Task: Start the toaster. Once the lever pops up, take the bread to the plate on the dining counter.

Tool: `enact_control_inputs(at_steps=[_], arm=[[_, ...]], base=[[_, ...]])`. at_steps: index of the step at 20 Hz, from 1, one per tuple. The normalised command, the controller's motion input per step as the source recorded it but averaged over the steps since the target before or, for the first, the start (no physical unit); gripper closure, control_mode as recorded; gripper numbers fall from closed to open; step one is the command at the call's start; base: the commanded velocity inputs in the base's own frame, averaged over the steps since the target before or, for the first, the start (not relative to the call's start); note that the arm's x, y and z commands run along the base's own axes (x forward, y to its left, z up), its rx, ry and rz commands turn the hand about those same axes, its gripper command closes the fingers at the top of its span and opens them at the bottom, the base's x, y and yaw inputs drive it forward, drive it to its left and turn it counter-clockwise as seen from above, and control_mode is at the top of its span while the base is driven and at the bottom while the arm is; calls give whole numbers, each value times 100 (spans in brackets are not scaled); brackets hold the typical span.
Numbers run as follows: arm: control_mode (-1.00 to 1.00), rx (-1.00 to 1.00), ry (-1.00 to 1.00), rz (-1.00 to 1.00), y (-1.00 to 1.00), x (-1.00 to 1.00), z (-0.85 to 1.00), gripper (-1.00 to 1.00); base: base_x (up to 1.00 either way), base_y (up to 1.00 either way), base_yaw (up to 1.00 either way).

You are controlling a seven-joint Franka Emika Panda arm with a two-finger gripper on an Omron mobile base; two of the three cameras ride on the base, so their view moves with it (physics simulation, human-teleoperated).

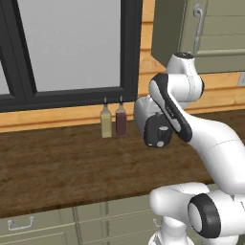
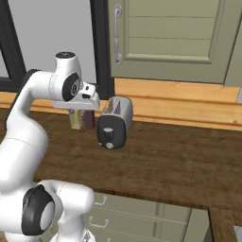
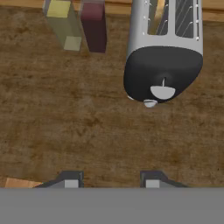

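Note:
The silver toaster (image 2: 115,122) stands on the wood counter by the back wall, its dark end face towards me. Its pale lever (image 3: 162,91) sits high on that face, with a small knob (image 3: 150,103) beneath. A tan sliver, which looks like the bread (image 3: 160,12), shows in one top slot. My gripper (image 3: 111,180) hovers above the counter in front of the toaster, pointing down, open with nothing between its fingertips. From the right base view the gripper (image 2: 87,100) hangs just left of the toaster's top. The plate and the dining counter are out of view.
Two bottles, one yellowish (image 1: 106,122) and one dark red (image 1: 120,119), stand against the wall left of the toaster. This counter (image 1: 57,162) has handled drawers (image 2: 137,220) beneath. A cabinet door (image 2: 165,38) hangs above, and a dark-framed window (image 1: 72,48) sits behind.

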Motion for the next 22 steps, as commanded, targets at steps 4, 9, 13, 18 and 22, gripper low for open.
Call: enact_control_inputs(at_steps=[4, 9, 13, 18, 22], arm=[[-100, 0, -3, 0, -4, -1, -7, -100], [-100, 3, -10, 0, -55, 0, -31, -100], [-100, 1, -11, 0, -51, 4, -26, -100], [-100, 0, -10, 0, -32, 24, -21, -100], [-100, 0, -4, 0, -4, 32, -12, -100]], base=[[0, 0, 0], [0, 0, 0], [0, 0, 0], [0, 0, 0], [0, 0, 0]])
